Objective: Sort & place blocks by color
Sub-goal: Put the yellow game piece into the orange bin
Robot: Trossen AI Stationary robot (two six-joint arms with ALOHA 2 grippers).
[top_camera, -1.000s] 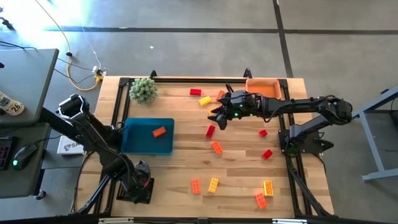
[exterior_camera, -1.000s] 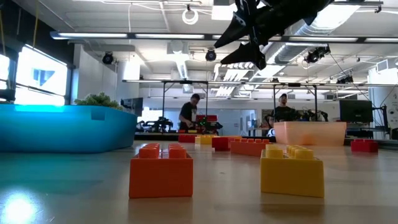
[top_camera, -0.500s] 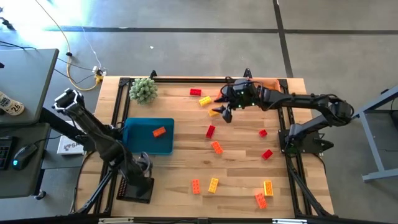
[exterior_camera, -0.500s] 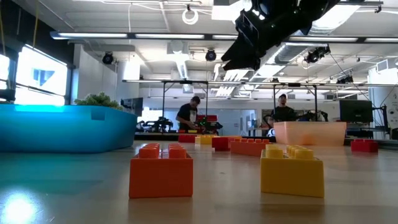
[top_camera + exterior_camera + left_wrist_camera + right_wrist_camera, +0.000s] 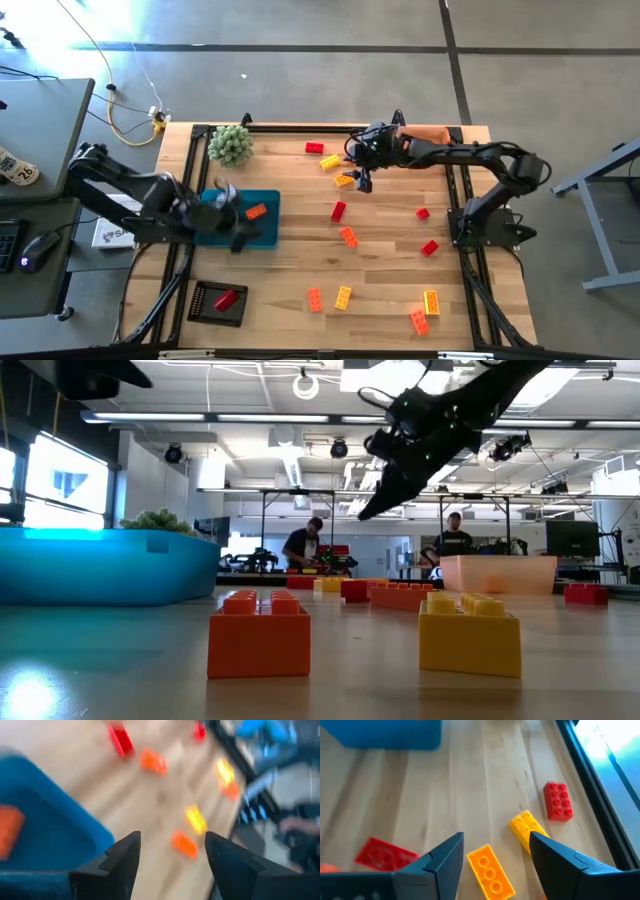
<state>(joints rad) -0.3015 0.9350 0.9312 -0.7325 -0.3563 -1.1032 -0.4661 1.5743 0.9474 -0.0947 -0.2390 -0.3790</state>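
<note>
Orange, red and yellow blocks lie scattered over the wooden bench (image 5: 300, 250) in the high view; one orange block (image 5: 256, 211) sits in the blue tray (image 5: 262, 234). The left gripper (image 5: 228, 205) hovers over that tray, and the right gripper (image 5: 359, 172) hangs by a yellow block near the far edge (image 5: 344, 180).

In the low view the right gripper (image 5: 385, 490) is clearly well above the bench, which the high view cannot tell.

The left wrist view shows wide, empty fingers (image 5: 122, 862).

The right wrist view shows open jaws, with a yellow block (image 5: 489, 871) between them and another yellow block (image 5: 526, 829) just beside. I judge a descent could catch this neighbour too.
</note>
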